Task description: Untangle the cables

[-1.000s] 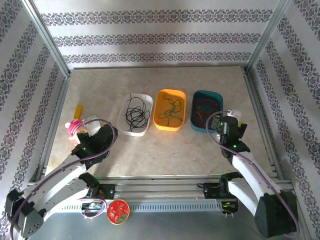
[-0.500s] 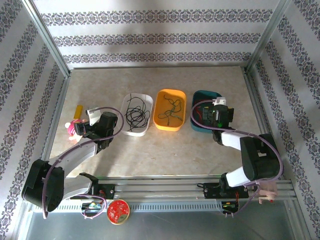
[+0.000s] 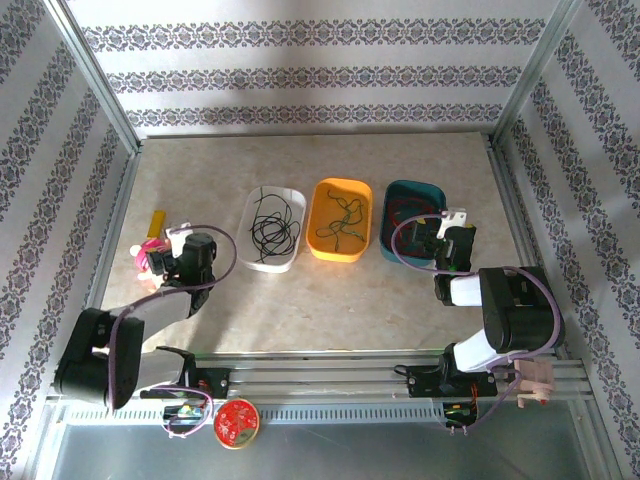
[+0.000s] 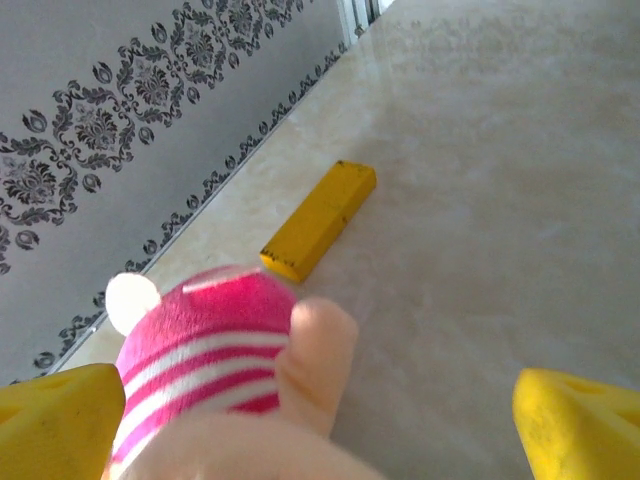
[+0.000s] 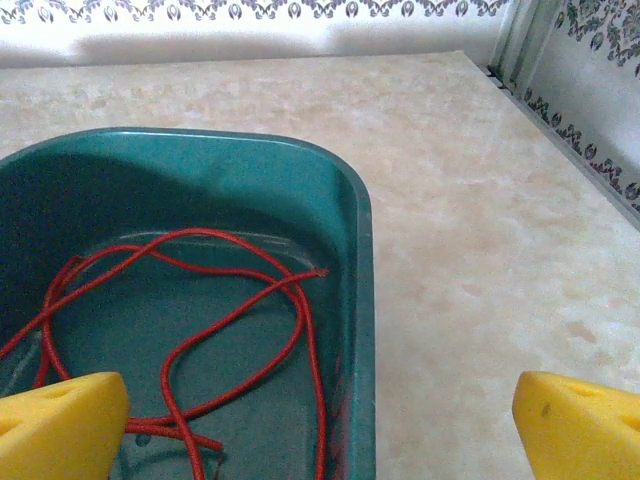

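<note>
I am holding my right gripper (image 3: 450, 222) with its jaws spread wide, gripping nothing, just over the near right rim of the teal tray (image 5: 200, 170), where the red cable (image 3: 408, 215) is lying in loose loops. The black cable (image 3: 272, 228) is sitting in the white tray (image 3: 262, 266) and the green cable (image 3: 343, 222) in the orange tray (image 3: 335, 256), the three trays lining up across the middle of the table (image 3: 330, 300). My left gripper (image 3: 172, 243), equally wide and empty, is hanging over a pink striped toy (image 4: 200, 340) beside a yellow block (image 4: 320, 220) near the table's left edge. Closing there would be seizing the toy, not a cable; dipping on the right could be knocking the tray rim or dragging the red loops out. The tabletop is looking pale and marbled, with patterned wallpaper and metal framing enclosing it
</note>
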